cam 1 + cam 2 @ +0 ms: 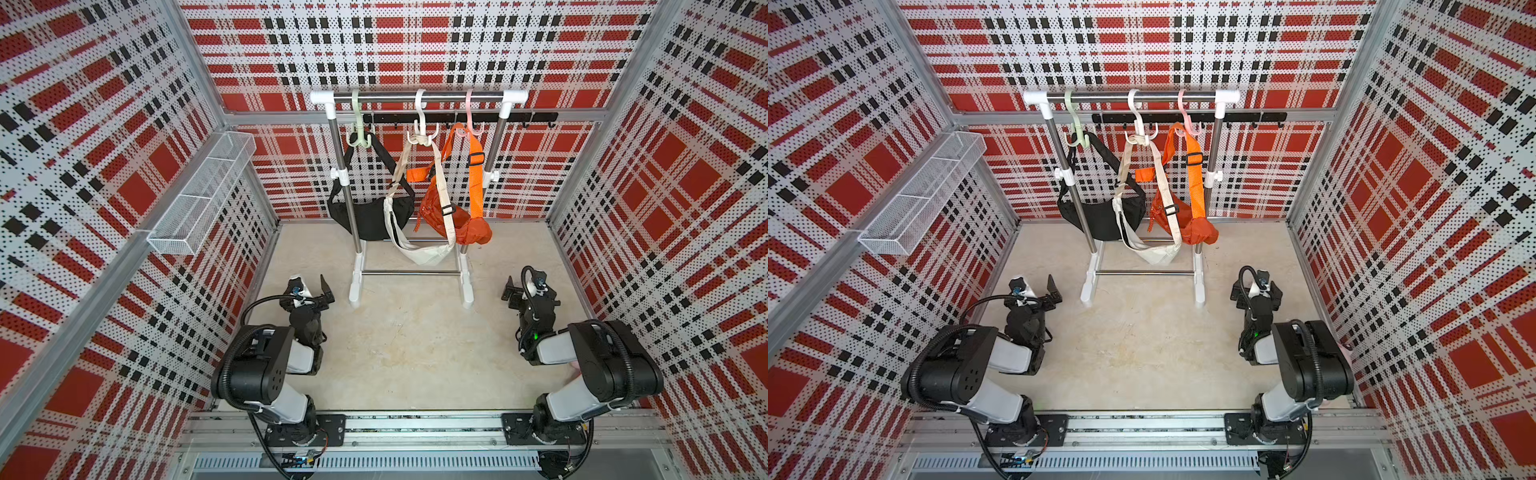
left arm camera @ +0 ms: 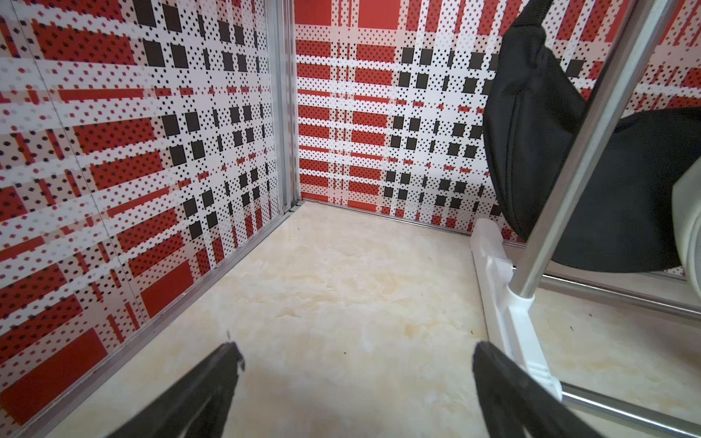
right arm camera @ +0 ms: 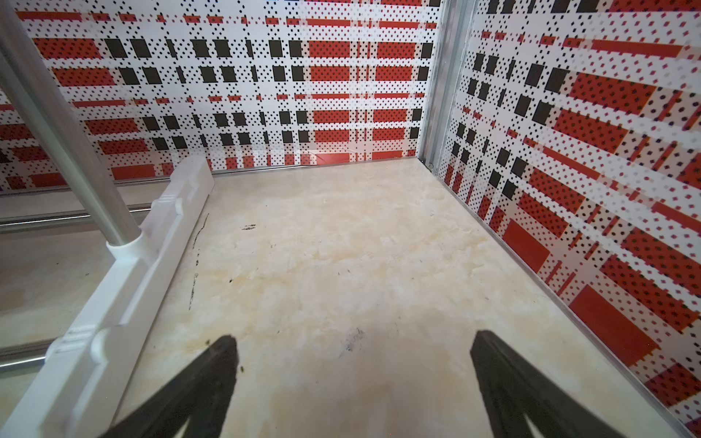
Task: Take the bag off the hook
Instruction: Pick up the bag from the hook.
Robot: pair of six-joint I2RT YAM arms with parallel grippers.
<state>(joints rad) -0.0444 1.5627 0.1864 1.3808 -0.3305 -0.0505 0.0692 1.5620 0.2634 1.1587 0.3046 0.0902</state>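
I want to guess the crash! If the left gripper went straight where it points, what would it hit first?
Probably nothing soon: the open left gripper faces bare floor, then the back wall. The rack's white foot sits beside that line, not in it. Depth is hard to judge.

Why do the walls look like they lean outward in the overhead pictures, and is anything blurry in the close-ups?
In both top views the wide lens splays the walls outward; light is even, shadows faint. In the left wrist view a pale shape at the edge is out of focus beside the black bag. In the right wrist view the right pincer looks soft, the floor sharp.
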